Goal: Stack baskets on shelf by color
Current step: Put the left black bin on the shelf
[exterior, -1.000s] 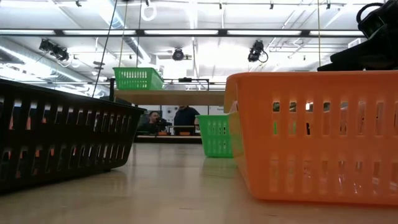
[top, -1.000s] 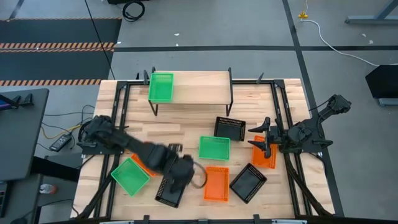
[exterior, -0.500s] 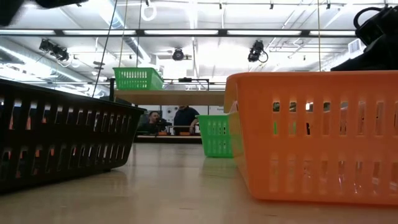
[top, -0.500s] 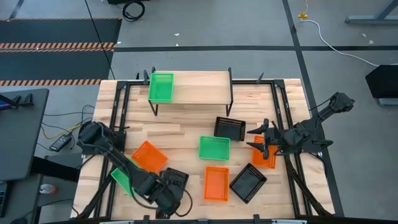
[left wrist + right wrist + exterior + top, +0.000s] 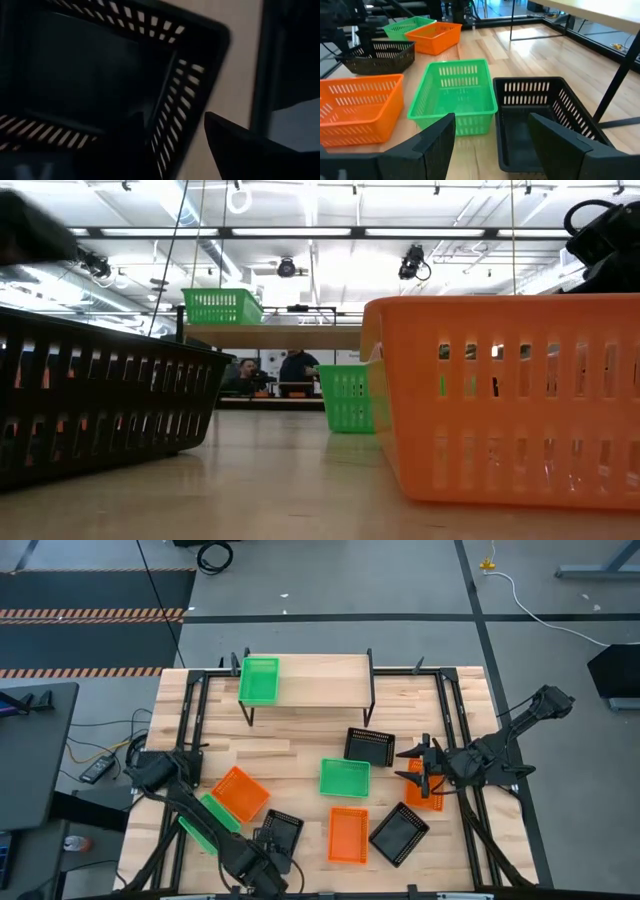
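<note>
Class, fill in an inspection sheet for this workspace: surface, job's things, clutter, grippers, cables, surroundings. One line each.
Surface: slatted wooden tabletop, bare between the baskets.
Job's things: one green basket on the shelf; on the tabletop two green, three orange and three black baskets, none stacked.
Clutter: nothing seen.
Grippers: left gripper open at the near edge, by a black basket; right gripper open over an orange basket.
Cables: on the floor, left and behind the table.
Surroundings: people beyond the shelf in the low view.

Left arm stretched low toward near edge, left pincer [image 5: 262,875] fingers spread apart. Right arm bent at right side, right pincer [image 5: 418,768] wide, holding nothing.
</note>
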